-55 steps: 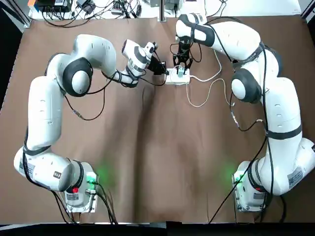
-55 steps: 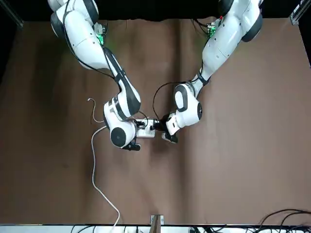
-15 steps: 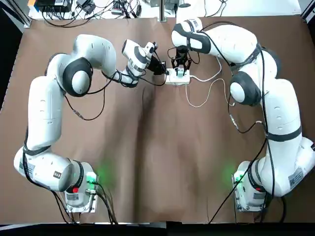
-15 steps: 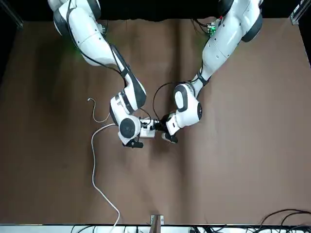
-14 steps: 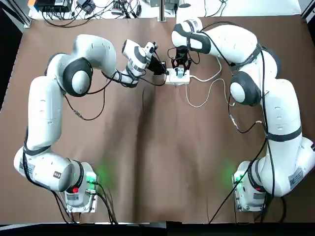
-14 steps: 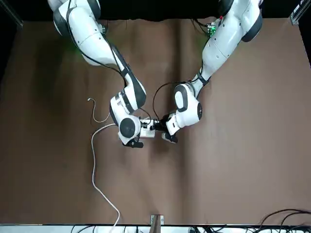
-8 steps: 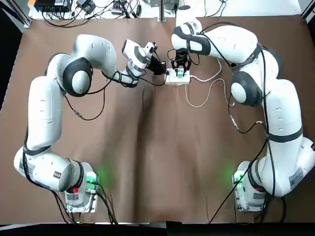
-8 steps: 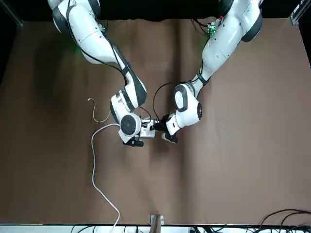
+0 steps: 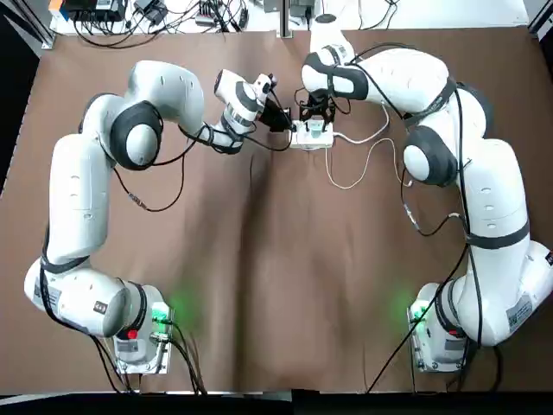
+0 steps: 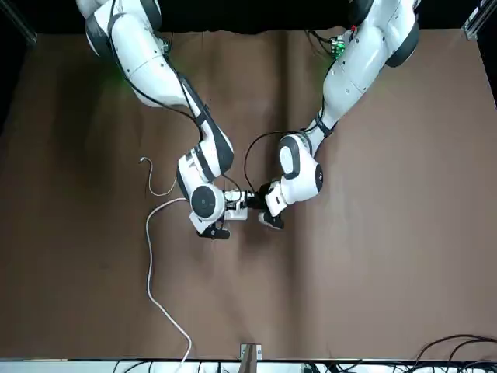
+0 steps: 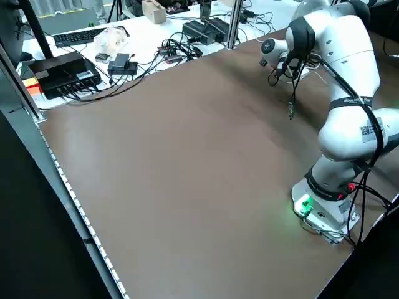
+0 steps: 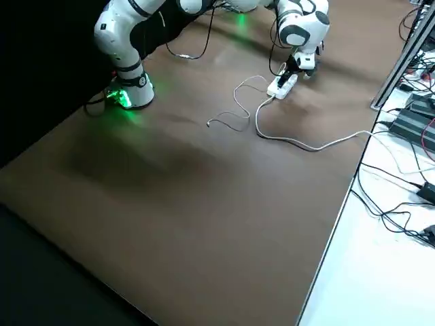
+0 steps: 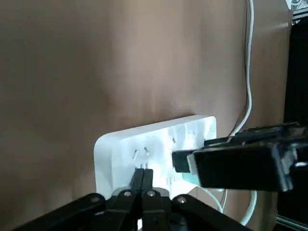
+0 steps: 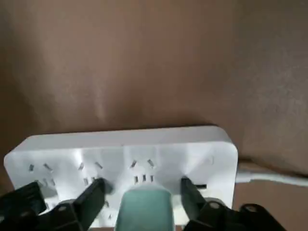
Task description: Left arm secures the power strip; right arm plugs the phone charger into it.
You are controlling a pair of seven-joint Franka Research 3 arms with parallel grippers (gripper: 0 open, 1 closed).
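The white power strip (image 9: 311,136) lies on the brown table near its back edge. My left gripper (image 9: 286,124) is shut, with its tips (image 13: 143,174) pressed down on the strip's (image 13: 144,144) left end. My right gripper (image 9: 314,119) hangs straight over the strip (image 14: 120,149). The teal phone charger (image 14: 144,208) stands on the strip's sockets between the spread fingers (image 14: 95,191), with a gap showing on each side. In the left wrist view the charger (image 13: 190,177) shows under the right arm's black finger.
The strip's thick white cord (image 12: 306,145) runs off to the table's back edge. The charger's thin white cable (image 9: 354,169) loops to the right of the strip. Electronics and cables (image 9: 130,13) crowd the bench behind. Black cables (image 9: 138,203) dangle from both arms.
The right arm's wrist has turned and shifted slightly over the strip. The left arm and the strip have stayed in place.
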